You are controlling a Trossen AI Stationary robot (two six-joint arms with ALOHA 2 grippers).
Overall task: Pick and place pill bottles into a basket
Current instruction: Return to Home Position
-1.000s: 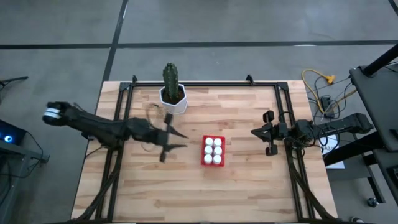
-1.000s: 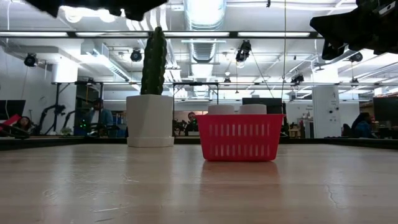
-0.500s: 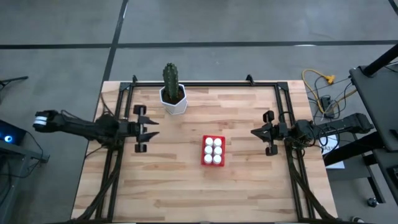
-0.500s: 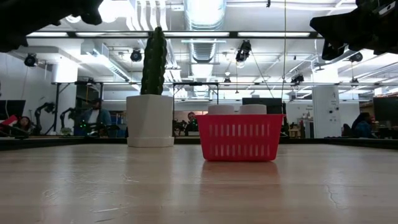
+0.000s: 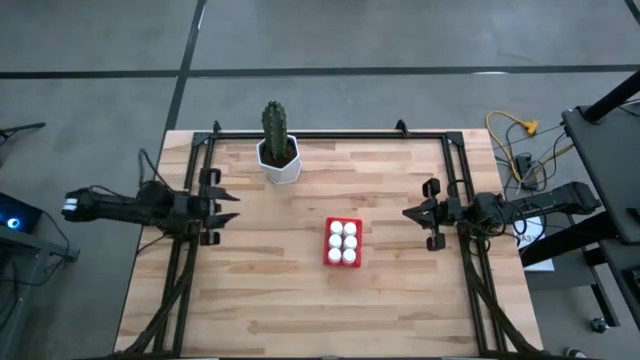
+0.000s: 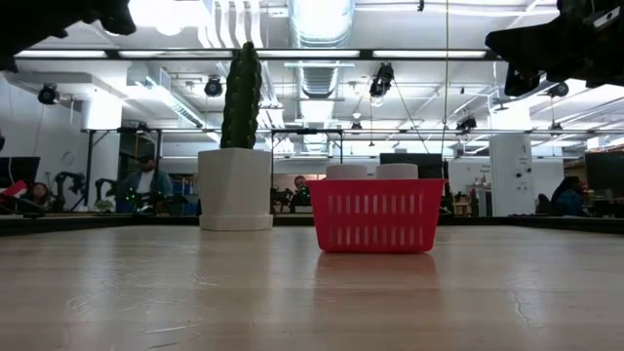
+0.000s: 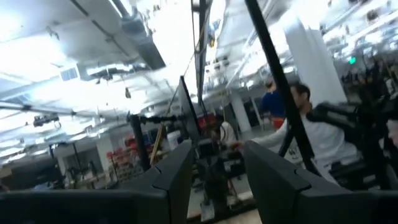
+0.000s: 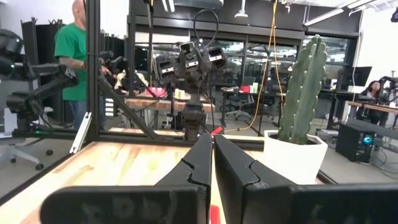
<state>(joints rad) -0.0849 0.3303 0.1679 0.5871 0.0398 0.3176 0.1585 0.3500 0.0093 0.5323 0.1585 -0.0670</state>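
Note:
The red basket stands on the table's middle with several white pill bottles upright inside it in two rows. In the low view, two caps show above the basket's rim. My left gripper is open and empty above the table's left part, its fingers pointing toward the basket. It also shows in the left wrist view. My right gripper is shut and empty above the table's right part, pointing toward the basket. Its fingers lie together in the right wrist view.
A white pot with a green cactus stands near the table's far edge, left of the middle. It also shows in the low view. Black frame rails run along the table's sides. People sit and stand in the room beyond.
My left gripper has drawn back from beside the basket toward the table's left edge and has turned about, so that it now lies level. The basket, the bottles and my right gripper have kept still.

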